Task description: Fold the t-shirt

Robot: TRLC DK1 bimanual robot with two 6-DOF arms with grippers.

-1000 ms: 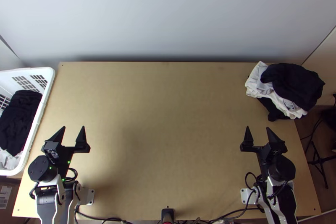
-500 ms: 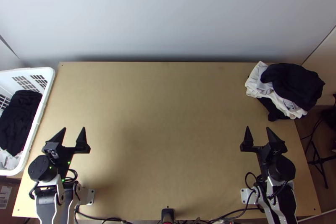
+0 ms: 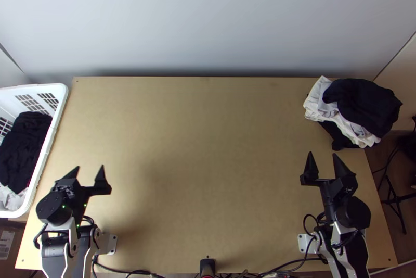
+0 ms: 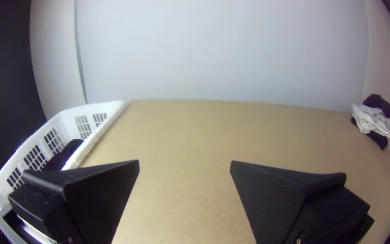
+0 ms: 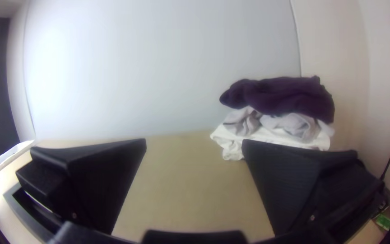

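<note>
Top view: the left pincer point(image 3: 87, 168) is over the near left part of the wooden surface point(image 3: 208, 148), its two fingers spread apart with nothing between them. The right pincer point(image 3: 323, 155) is over the near right part, also wide apart and holding nothing. Both point toward the far side.

At the far right corner lies a bunched heap: a dark garment point(image 3: 364, 106) on top, white cloth point(image 3: 316, 107) under it, and black cloth point(image 3: 340, 141) at the bottom. The heap reaches past the right edge of the surface.

Along the left edge is a white basket point(image 3: 50, 141), with crumpled dark cloth point(image 3: 23, 145) inside and some pale cloth point(image 3: 10, 198) at its near end. The t-shirt could be in either the heap or the basket; which piece it is, I cannot tell.
</note>
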